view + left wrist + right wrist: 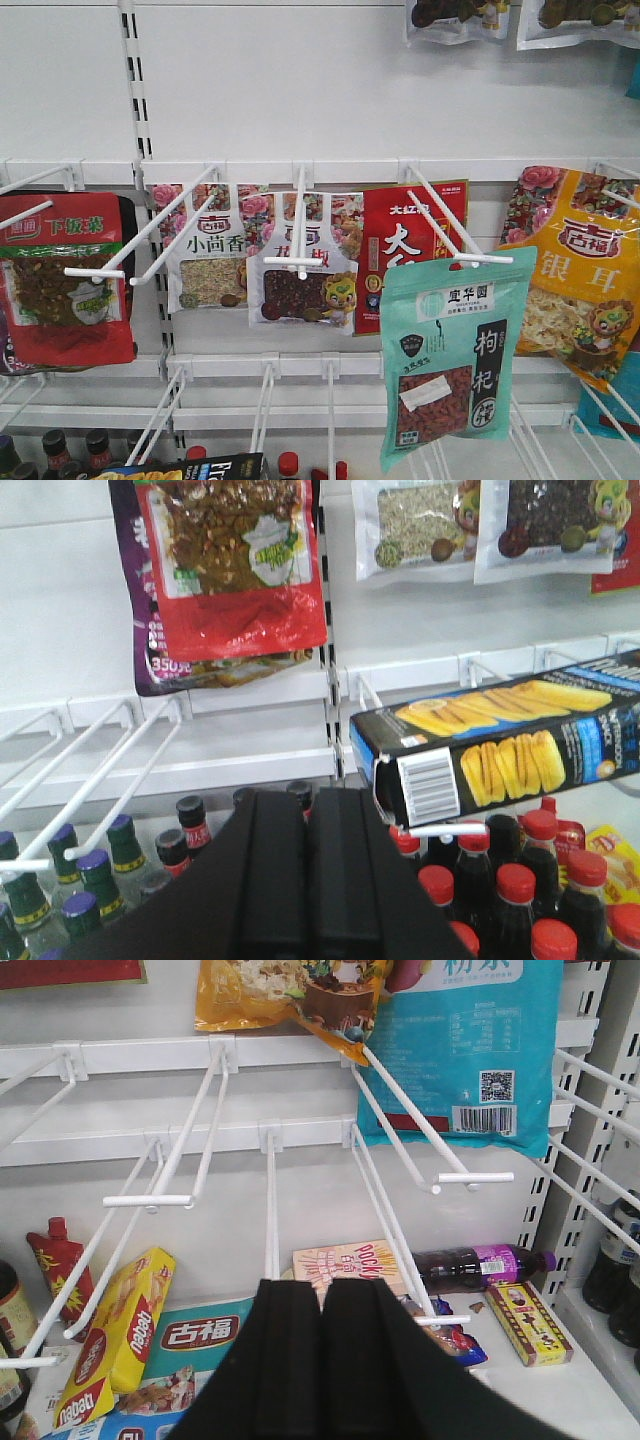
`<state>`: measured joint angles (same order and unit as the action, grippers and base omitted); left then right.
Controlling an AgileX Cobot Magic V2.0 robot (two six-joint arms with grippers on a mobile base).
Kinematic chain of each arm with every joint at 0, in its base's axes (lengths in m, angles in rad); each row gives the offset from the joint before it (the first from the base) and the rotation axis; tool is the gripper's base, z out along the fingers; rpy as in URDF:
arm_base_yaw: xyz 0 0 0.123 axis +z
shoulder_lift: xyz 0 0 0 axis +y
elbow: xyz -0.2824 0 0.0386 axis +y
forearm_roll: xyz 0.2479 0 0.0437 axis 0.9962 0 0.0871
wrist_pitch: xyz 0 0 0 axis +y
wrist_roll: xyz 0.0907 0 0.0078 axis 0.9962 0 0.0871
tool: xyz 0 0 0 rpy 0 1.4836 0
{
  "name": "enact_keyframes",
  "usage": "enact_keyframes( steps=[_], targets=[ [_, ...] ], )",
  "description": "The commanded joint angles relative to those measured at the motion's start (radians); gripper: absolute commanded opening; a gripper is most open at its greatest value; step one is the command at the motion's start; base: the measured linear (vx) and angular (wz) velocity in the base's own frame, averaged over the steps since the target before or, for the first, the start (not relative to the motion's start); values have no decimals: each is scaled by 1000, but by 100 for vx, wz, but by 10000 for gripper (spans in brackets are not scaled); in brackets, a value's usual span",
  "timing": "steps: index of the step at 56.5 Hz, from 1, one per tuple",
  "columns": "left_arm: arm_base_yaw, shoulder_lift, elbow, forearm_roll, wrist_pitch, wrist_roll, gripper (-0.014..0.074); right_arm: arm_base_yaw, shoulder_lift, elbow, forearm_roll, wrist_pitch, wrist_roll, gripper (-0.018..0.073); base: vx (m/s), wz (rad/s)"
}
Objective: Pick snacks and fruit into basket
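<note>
The left gripper (308, 805) is closed, its two black fingers pressed flat together with nothing between them. Up and to its right a dark cracker box (500, 750) sits tilted, one corner by the tip of a white hook (440, 830). A red pouch (235, 570) hangs high to the upper left. Red-capped bottles (515, 885) stand right of the fingertips and purple-capped bottles (90, 865) left. The right gripper (322, 1295) is likewise closed and empty. Just past its tips lies a Pocky box (345, 1260). A yellow wafer box (115, 1335) lies to its left, a purple-label bottle (480, 1263) lies on its side ahead and right, and a teal bag (470, 1045) hangs above right.
</note>
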<state>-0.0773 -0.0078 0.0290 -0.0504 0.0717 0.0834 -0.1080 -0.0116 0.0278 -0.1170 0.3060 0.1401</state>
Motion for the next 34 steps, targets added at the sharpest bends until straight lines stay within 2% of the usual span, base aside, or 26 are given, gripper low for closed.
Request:
enact_keyframes(
  steps=[1, 7, 16, 24, 30, 34],
  targets=[
    [-1, -17, 3, -3, -124, -2, -9, -6, -12, 8, -15, -82, -1, -8, 0, 0],
    [-1, -17, 3, -4, -186, -11, -9, -6, -12, 8, -39, -95, -1, -8, 0, 0],
    [-1, -17, 3, -4, -324, -113, -9, -6, -12, 8, -25, -226, 7, -8, 0, 0],
    [-1, -16, -9, -4, -384, -115, -9, -6, -12, 8, -18, -371, 5, -8, 0, 0],
    [-1, -14, -110, 0, -349, -130, -9, -6, -12, -17, 14, -536, 16, -8, 0, 0],
    [-1, -4, -232, 14, -273, -118, -9, -6, 0, -108, 42, -519, 18, -8, 0, 0]
  ],
)
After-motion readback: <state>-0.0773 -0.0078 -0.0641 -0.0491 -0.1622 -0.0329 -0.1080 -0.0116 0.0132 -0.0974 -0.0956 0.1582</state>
